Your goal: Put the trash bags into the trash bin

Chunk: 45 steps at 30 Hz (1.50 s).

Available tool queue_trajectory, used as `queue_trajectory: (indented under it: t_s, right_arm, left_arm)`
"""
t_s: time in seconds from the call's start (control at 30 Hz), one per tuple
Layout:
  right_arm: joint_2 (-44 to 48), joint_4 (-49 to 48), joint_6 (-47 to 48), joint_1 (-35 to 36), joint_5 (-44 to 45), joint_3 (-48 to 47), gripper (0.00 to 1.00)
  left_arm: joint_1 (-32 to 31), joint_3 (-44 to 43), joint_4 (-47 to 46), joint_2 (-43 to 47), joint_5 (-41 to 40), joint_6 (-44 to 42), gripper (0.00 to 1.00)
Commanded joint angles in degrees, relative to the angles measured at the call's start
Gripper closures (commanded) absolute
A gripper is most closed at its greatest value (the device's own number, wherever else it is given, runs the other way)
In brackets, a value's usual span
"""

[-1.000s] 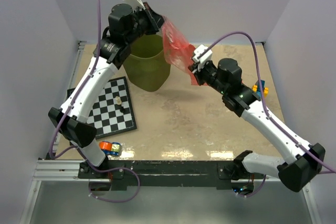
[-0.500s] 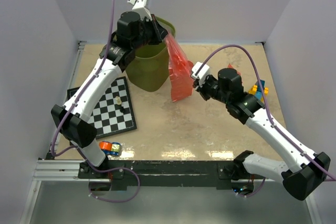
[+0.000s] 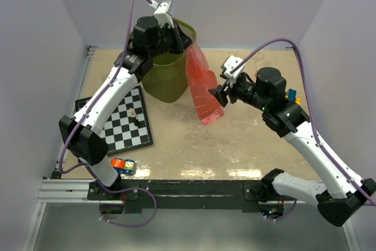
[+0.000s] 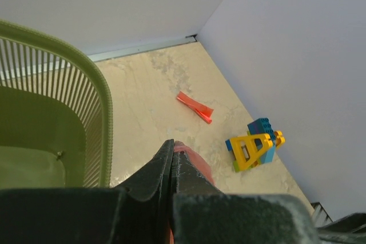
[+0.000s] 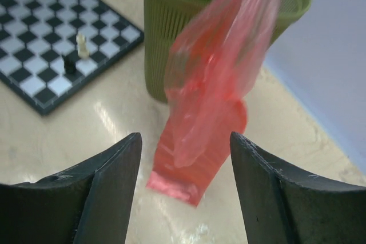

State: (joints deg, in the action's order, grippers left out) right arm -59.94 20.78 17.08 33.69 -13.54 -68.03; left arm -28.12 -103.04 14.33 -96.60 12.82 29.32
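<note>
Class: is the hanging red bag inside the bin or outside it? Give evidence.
Outside. The trash bag hangs from the left gripper beside the outer wall of the trash bin.

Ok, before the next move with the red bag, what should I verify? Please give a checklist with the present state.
1. The left gripper shut on the thin red-pink plastic bag: ok.
2. The right gripper open, not touching the bag: ok.
3. Bag over the opening of the olive-green mesh bin: not ok, it hangs outside beside the rim.
4. Bin upright: ok.
5. The small red strip in the bin: not ok, it lies on the table.
</note>
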Motion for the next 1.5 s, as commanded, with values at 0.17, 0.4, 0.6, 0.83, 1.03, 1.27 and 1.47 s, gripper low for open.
queue_trajectory:
  t_s: [0.17,0.4,0.6,0.83,1.03,1.27,1.47]
  right_arm:
    - [-8.8,-15.2,-8.5,-0.1,0.0,-6.5,0.29]
    - [-14.1,-20.4,-16.7,-0.1,9.7,-7.1,0.27]
    - [-16.6,-23.0,-16.7,-0.1,18.1,-7.6,0.4]
    - [-16.2,-24.9,-17.5,-0.2,20.1,-2.9,0.54]
    - [-16.8,-28.2,-14.1,-0.6,14.3,-0.4,0.4]
    - [-17.0,-26.1,-16.1,-4.8,13.7,-3.5,0.98]
    - [-16.6,-22.2,-24.2,-11.4,13.1,-9.5,1.0]
  left_arm:
    - [0.2,1.4,-3.2,3.0,6.2,0.3,1.0]
    - [0.0,1.0,-3.3,3.4,6.5,0.4,1.0]
    - [0.0,1.4,-3.3,4.3,7.7,0.0,1.0]
    - [0.0,1.4,-3.7,4.7,10.0,0.2,1.0]
    - [0.0,1.4,-4.6,4.6,13.2,1.8,1.0]
    - [0.0,2.1,-5.0,4.7,12.6,-0.9,1.0]
    - [0.3,8.4,-9.1,10.6,4.2,-19.3,0.47]
